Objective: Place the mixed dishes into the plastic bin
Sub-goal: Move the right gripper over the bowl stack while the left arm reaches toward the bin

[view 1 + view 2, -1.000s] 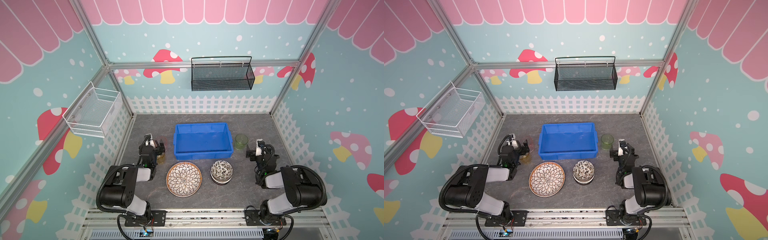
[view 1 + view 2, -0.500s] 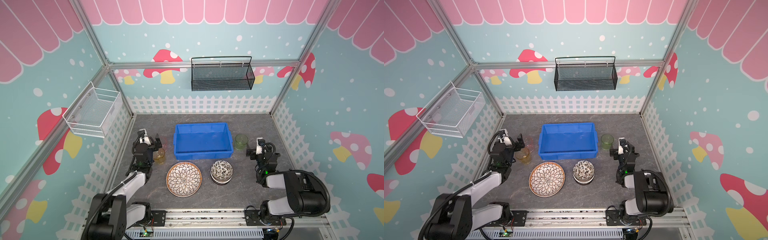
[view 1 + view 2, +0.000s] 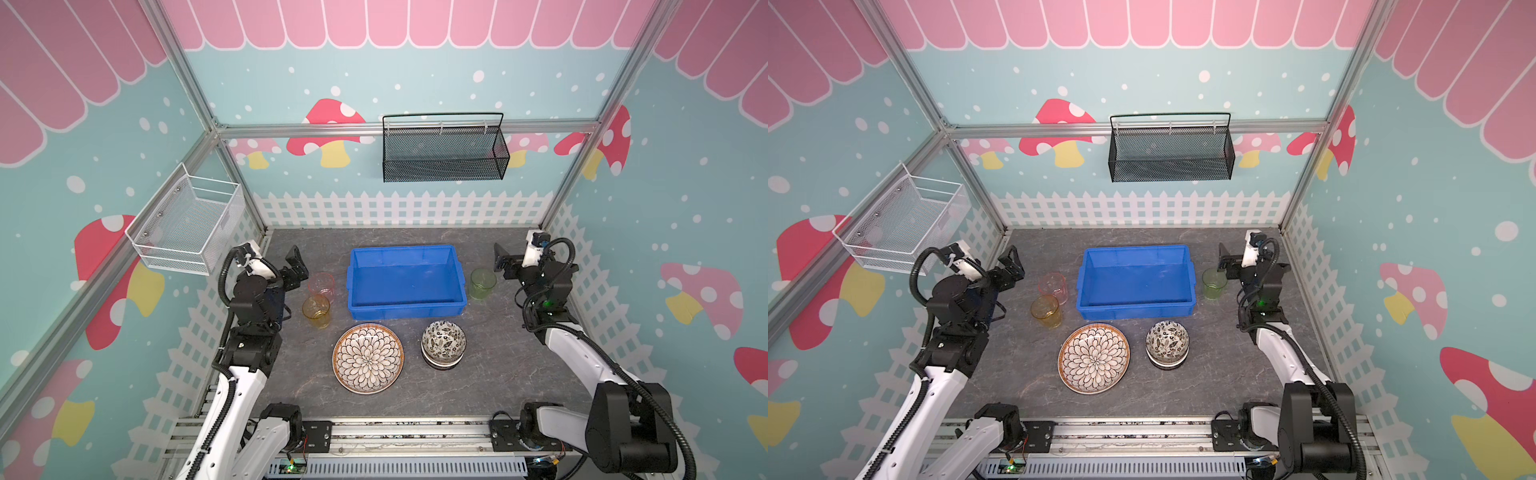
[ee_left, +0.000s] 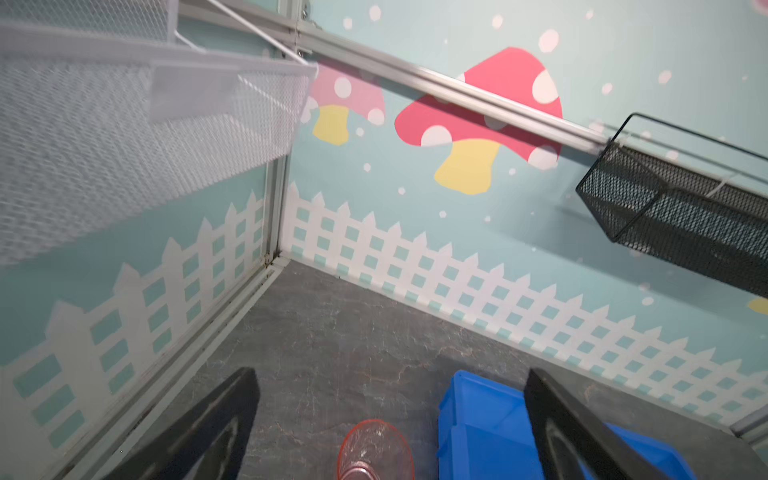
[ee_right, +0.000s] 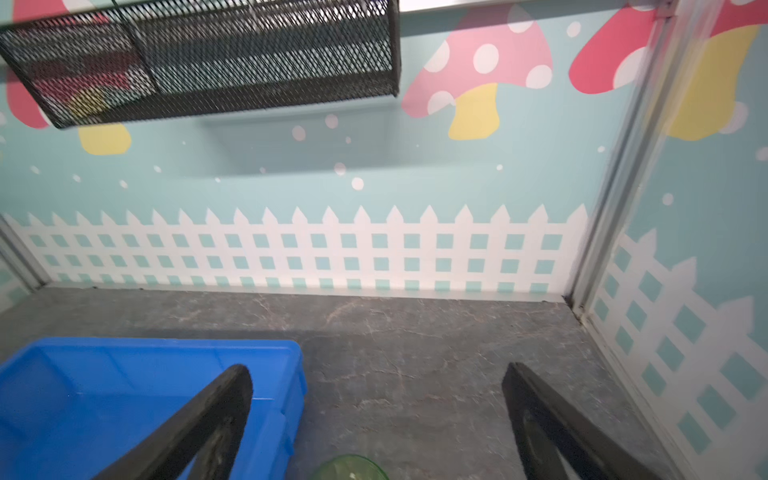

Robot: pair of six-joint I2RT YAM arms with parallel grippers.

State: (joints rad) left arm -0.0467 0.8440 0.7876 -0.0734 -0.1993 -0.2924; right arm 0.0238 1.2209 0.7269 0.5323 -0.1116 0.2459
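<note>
The blue plastic bin [image 3: 405, 282] [image 3: 1136, 278] sits empty at mid table. To its left stand a pink cup [image 3: 321, 284] [image 4: 374, 449] and an amber cup [image 3: 316, 311]. A green cup [image 3: 483, 283] [image 5: 353, 467] stands to its right. In front lie the petal-pattern plate [image 3: 368, 358] and stacked patterned bowls [image 3: 443, 343]. My left gripper [image 3: 297, 268] [image 4: 390, 374] hangs open just left of the pink cup, holding nothing. Just right of the green cup, my right gripper [image 3: 503, 262] [image 5: 378, 368] is open and empty too.
A black mesh basket [image 3: 444, 149] hangs on the back wall. On the left wall, above my left arm, is a white wire basket [image 3: 187, 224]. Fence-printed walls close in the table on three sides.
Both arms have risen from their folded, low pose. My left gripper lifted beside the pink and amber cups. The right gripper rose beside the green cup. Both stayed open.
</note>
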